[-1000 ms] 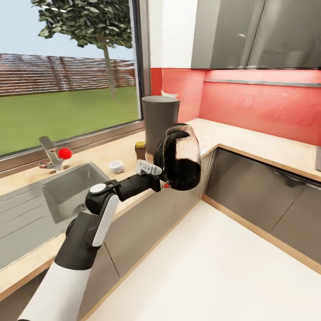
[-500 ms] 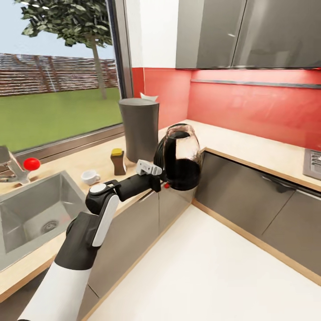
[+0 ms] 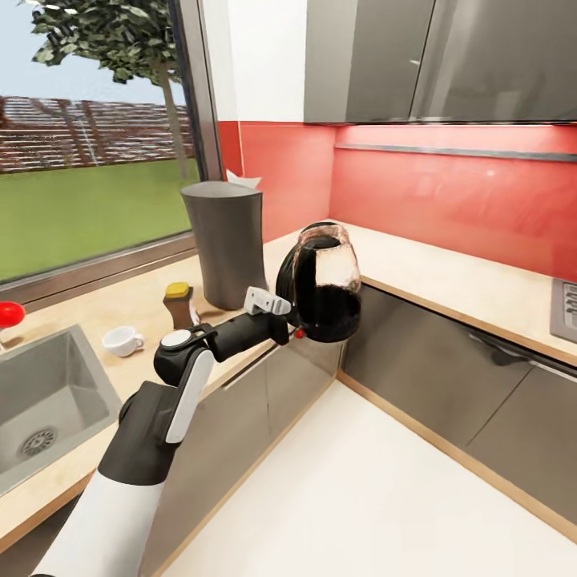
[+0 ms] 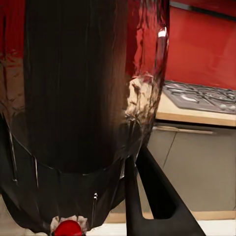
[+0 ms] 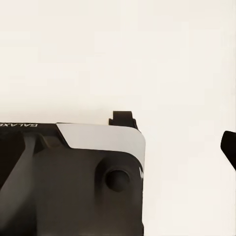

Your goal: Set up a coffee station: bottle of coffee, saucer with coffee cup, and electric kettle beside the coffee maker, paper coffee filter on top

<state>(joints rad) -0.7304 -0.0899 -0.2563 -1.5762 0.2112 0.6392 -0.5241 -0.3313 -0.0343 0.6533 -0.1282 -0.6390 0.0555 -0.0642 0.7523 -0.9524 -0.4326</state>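
My left gripper [image 3: 288,323] is shut on the black handle of the electric kettle [image 3: 322,282], holding it upright in the air just off the countertop [image 3: 449,276] edge near the corner. In the left wrist view the kettle [image 4: 83,98] looms close, with one finger [image 4: 150,189] beside it. The coffee maker [image 3: 225,244] stands on the counter left of the kettle, with the white paper coffee filter [image 3: 243,181] on top. The bottle of coffee [image 3: 178,304] stands left of it, and the coffee cup [image 3: 122,340] further left. The saucer is hidden. My right gripper [image 5: 175,132] is open over pale floor.
A steel sink [image 3: 44,393] is set into the counter at the far left, with a red tap knob [image 3: 8,312] behind it. A hob [image 3: 566,308] lies at the right edge. Dark grey cabinets [image 3: 449,361] line the corner above a pale floor [image 3: 377,489].
The whole view has swung right, so the sink, cup, bottle and coffee maker slid left in the picture. The kettle stays held in my left gripper at the same spot.
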